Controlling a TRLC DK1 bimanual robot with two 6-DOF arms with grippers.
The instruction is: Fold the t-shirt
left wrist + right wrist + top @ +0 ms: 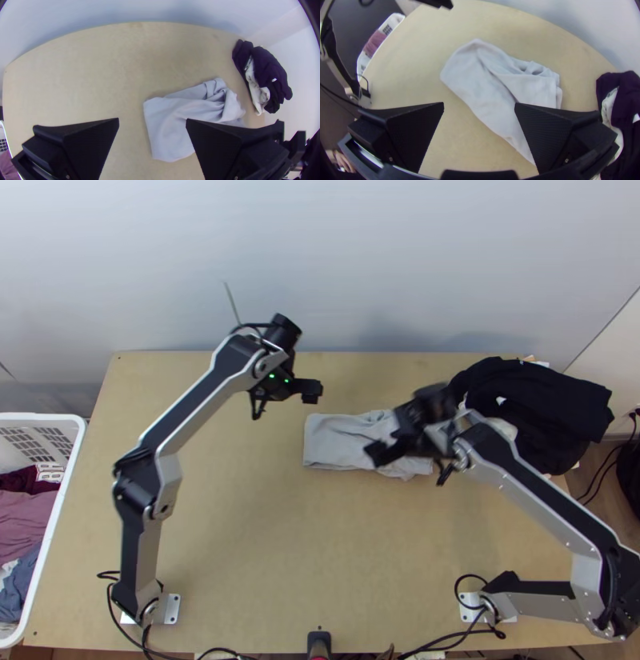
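T-shirt partly hidden in the top view, R gripper being over its R part. R gripper blurry there; R arm covers a bit of the dark clothes pile. Basket cut off at the L edge; clothes in it overlap, so can't get an exact no. Same w/ the pile: dark stuff plus a pale cloth, total unclear.

Count: 1 T-shirt, 1 basket, 1 pile, 2 arms, 2 grippers.

L gripper: fingers wide apart, nothing btwn them, above the counter near the shirt's L end. R gripper: fingers also wide, nothing gripped; can't tell if they touch the cloth. Shirt lies on the counter's far half, folded approx into a strip, L end flat, R end rumpled, near the pile.
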